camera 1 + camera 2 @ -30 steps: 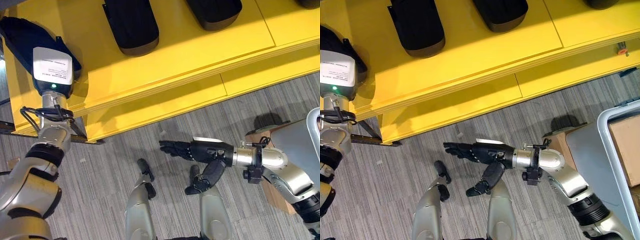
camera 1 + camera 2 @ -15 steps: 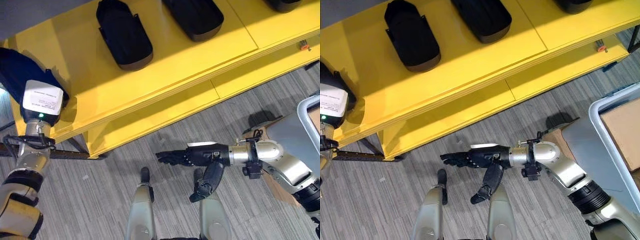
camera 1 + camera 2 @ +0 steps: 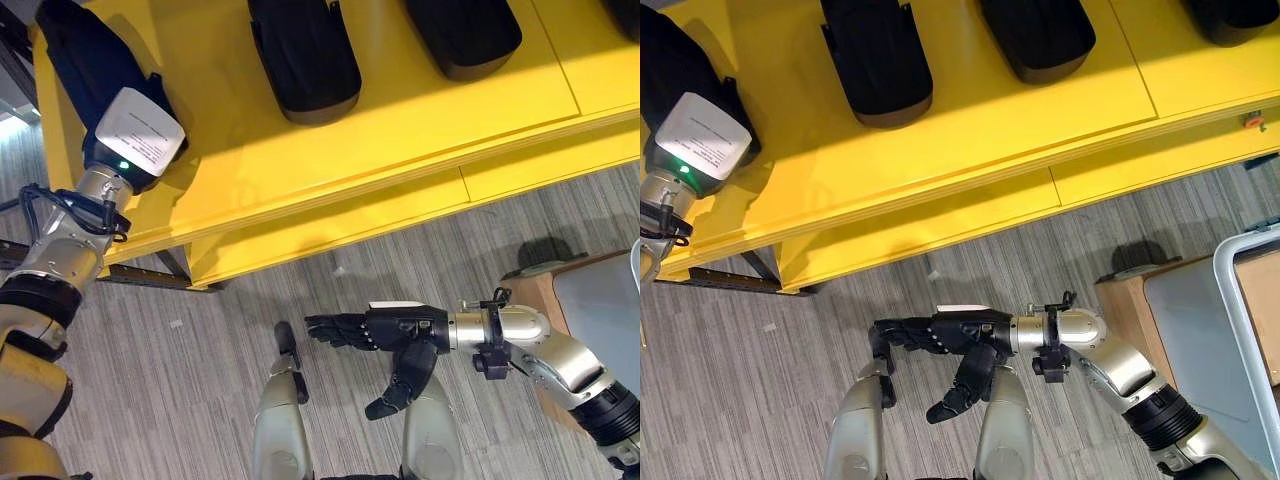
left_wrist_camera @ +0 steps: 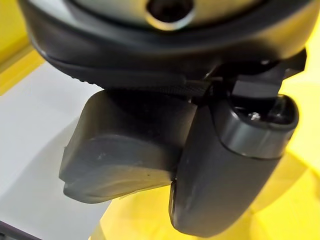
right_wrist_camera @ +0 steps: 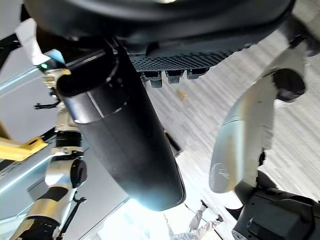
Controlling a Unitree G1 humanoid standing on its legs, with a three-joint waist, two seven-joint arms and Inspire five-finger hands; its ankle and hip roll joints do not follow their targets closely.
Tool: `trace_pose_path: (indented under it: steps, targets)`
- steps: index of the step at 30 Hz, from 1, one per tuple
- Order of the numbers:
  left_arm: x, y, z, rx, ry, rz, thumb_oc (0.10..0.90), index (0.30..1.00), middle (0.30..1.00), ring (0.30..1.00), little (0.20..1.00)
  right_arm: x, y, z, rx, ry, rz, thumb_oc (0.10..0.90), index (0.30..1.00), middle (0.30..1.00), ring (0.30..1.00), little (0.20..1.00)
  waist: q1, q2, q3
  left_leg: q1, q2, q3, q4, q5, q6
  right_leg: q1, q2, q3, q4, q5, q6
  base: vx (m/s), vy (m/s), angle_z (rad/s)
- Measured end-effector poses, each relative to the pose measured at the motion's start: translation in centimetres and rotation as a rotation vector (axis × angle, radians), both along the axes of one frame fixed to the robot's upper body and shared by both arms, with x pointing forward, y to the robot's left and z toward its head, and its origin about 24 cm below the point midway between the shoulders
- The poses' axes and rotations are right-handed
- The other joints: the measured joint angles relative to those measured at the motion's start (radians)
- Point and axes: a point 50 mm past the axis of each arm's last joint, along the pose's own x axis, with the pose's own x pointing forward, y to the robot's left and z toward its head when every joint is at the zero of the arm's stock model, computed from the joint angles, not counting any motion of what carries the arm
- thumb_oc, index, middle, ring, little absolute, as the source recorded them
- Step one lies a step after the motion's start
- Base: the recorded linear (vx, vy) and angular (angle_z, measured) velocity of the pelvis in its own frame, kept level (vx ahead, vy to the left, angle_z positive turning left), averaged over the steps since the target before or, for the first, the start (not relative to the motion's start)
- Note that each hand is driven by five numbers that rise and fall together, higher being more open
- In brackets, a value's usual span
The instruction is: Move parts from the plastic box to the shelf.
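Placing step | left hand (image 3: 128, 135) at 10 o'clock over dark part (image 3: 85, 60) on yellow shelf (image 3: 400, 110), grip unreadable | right hand (image 3: 385, 330) slack, empty | next: release, withdraw.

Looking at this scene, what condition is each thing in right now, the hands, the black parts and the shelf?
Right hand: open, fingers straight, holding nothing, out over the floor.
Left hand: up at the shelf on a dark part; fingers hidden.
Black parts: lying flat on the shelf.
Yellow shelf: holding several parts.
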Motion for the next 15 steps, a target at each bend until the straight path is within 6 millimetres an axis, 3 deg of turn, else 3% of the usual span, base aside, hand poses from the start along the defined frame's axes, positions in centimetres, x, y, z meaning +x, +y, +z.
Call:
trace_pose_path:
  steps: [9, 15]
  targets:
    - [-0.39, 0.78, -0.15, 0.128, 0.073, 0.005, 0.400, 0.300, 0.300, 0.300, 0.300, 0.03, 0.21, 0.49, 0.025, 0.002, 0.009, 0.900, 1.000, 1.000, 1.000, 1.000, -0.010, 0.002, 0.000, 0.005, 0.002, 0.016, 0.019, -0.015, 0.001, 0.000, -0.001, 0.018, -0.011, 0.003, 0.006, 0.00, 0.016, -0.05]
    - [-0.30, 0.65, 0.11, 0.186, 0.103, -0.008, 0.400, 0.300, 0.300, 0.300, 0.300, -0.04, 0.03, 0.37, 0.022, 0.016, 0.004, 0.900, 1.000, 1.000, 1.000, 1.000, -0.011, 0.018, 0.000, 0.000, 0.001, 0.023, 0.030, -0.021, 0.000, -0.006, -0.008, 0.025, -0.013, 0.007, 0.012, -0.02, 0.010, -0.03]
